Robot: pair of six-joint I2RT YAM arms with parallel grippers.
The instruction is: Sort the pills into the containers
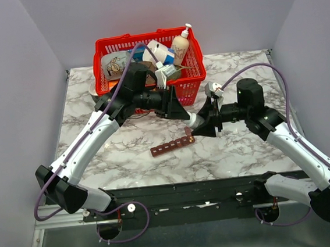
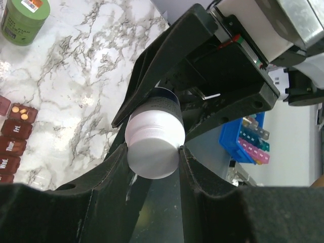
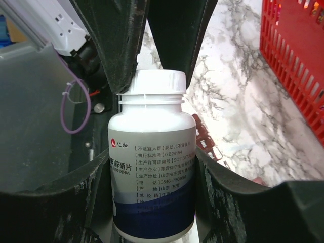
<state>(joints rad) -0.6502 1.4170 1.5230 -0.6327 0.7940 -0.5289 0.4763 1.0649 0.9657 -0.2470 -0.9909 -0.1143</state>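
A white pill bottle (image 3: 152,172) with a blue band and a white cap (image 2: 154,147) is held in the air between both grippers. My right gripper (image 3: 152,167) is shut on the bottle's body. My left gripper (image 2: 154,148) is shut on the cap. In the top view the bottle (image 1: 194,120) sits between the left gripper (image 1: 183,113) and the right gripper (image 1: 203,128), above the table. The dark-red strip of containers (image 1: 172,145) lies just below them. Most of its lids are closed, and one compartment holds two orange pills (image 2: 21,112).
A red mesh basket (image 1: 104,65) full of bottles and packets stands at the back centre, close behind the left arm. A green jar (image 2: 25,17) stands on the marble table (image 1: 243,151). The basket's wall shows in the right wrist view (image 3: 298,61).
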